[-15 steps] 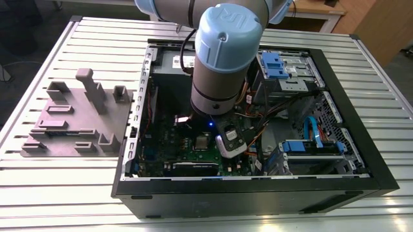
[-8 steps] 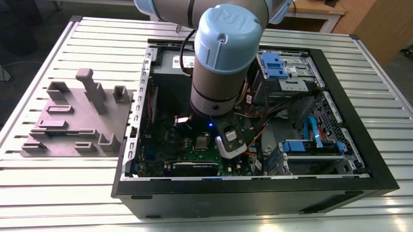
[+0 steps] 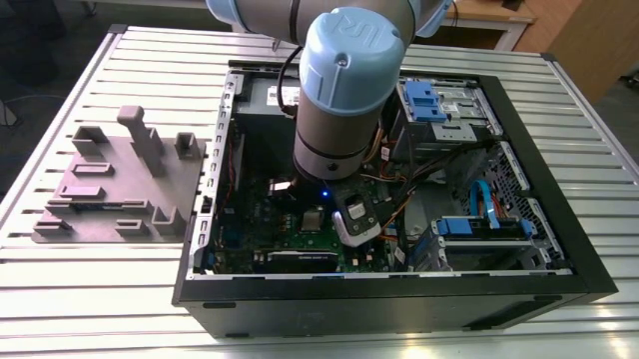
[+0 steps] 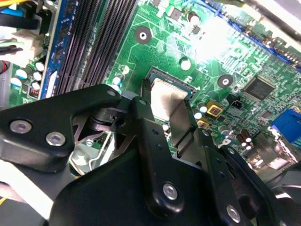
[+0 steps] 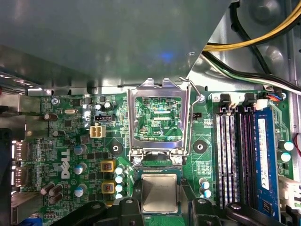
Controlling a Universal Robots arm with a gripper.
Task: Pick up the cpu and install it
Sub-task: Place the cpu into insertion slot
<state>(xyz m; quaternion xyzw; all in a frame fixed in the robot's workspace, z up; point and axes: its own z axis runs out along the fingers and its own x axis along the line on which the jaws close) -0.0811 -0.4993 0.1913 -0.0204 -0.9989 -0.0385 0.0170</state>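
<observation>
Down inside the computer case [image 3: 559, 224], the exterior view has your arm [image 3: 345, 90] standing nearly upright over the motherboard [image 3: 289, 233], with walls and cables close around, so your free way looks to be straight up and down. In the second wrist view your gripper [image 4: 167, 102] is drawn narrow onto the cpu [image 4: 162, 94], which lies flat and square directly beneath it. In the first wrist view you see the cpu level at the socket between the fingers [image 5: 128, 207], the open load plate [image 5: 157, 92] just beyond it, capacitors [image 5: 120, 176] on one flank and memory slots [image 5: 230, 155] on the other.
</observation>
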